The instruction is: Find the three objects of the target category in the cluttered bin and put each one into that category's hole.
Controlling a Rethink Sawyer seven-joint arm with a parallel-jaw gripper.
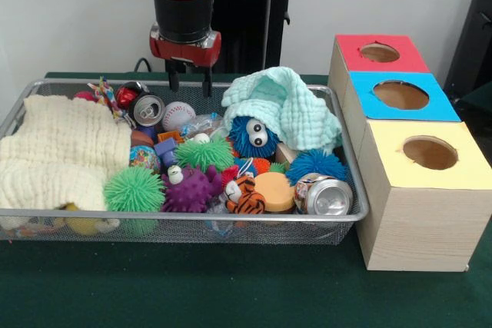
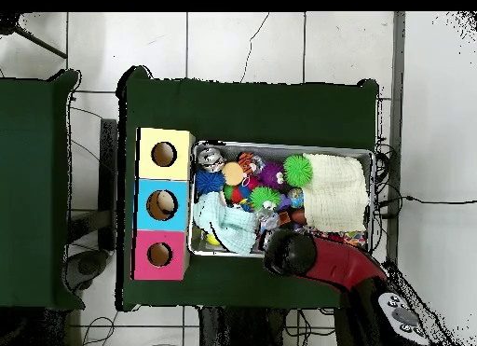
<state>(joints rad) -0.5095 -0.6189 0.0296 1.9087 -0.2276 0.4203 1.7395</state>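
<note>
The bin is a long silver wire-mesh basket packed with toys; it also shows in the overhead view. My gripper hangs open and empty over the bin's far rim, just above a baseball and a soda can. In the overhead view my arm covers the gripper at the bin's far edge. Three wooden boxes with round holes stand beside the bin: red, blue and yellow.
A cream cloth covers the bin's left end and a mint cloth its far right. Between them lie green spiky balls, a purple one, a blue furry ball with eyes, a tiger toy and a second can.
</note>
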